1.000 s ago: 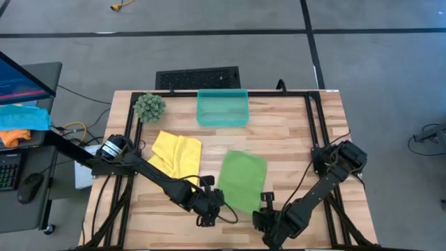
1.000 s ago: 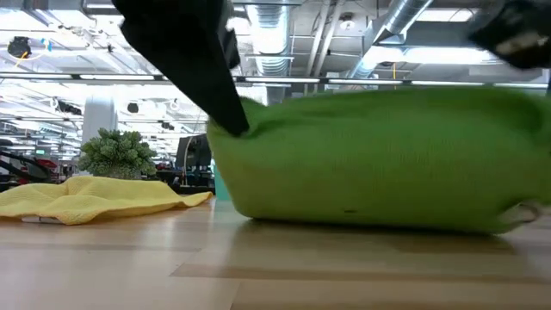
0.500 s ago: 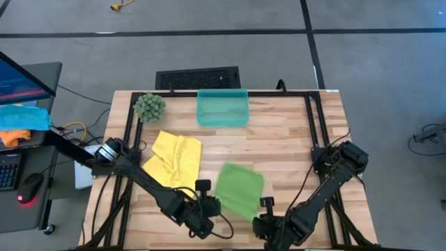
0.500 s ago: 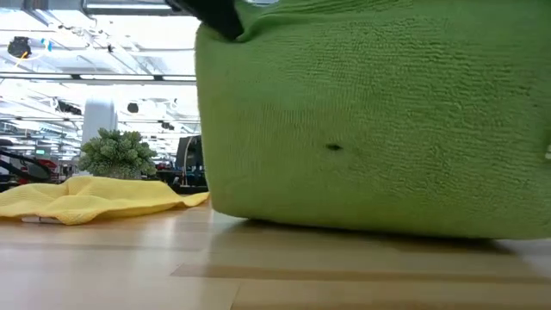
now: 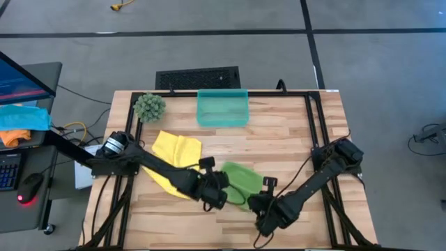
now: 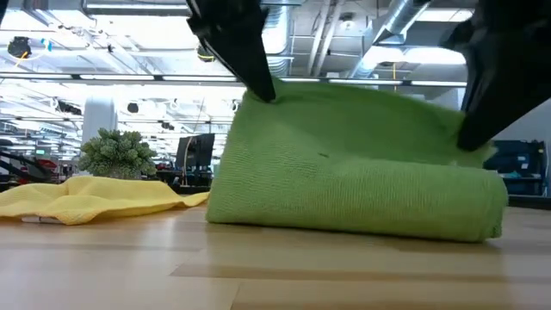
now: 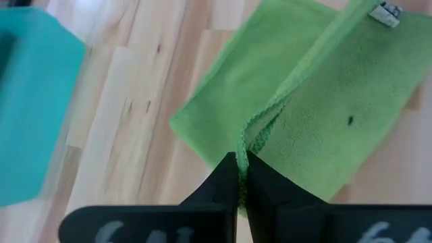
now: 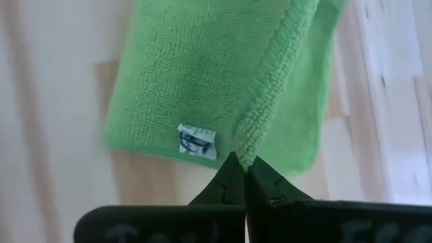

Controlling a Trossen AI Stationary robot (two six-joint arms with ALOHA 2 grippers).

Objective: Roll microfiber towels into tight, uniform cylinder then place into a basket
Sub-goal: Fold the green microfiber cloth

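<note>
A: Where is the lime green towel?

B: Near the front of the table, folded over on itself. The left gripper pinches one corner of its edge tight. The right gripper pinches the other corner tight.

A: How should they roll it well?

B: I think both should move together and stay level, so the roll comes out even and snug.

A: Is there room?

B: Yes. Bare wood lies beyond the towel, up to the teal basket at the far edge. The yellow towel lies just to the left, so keep off it. The near table edge is close.
</note>
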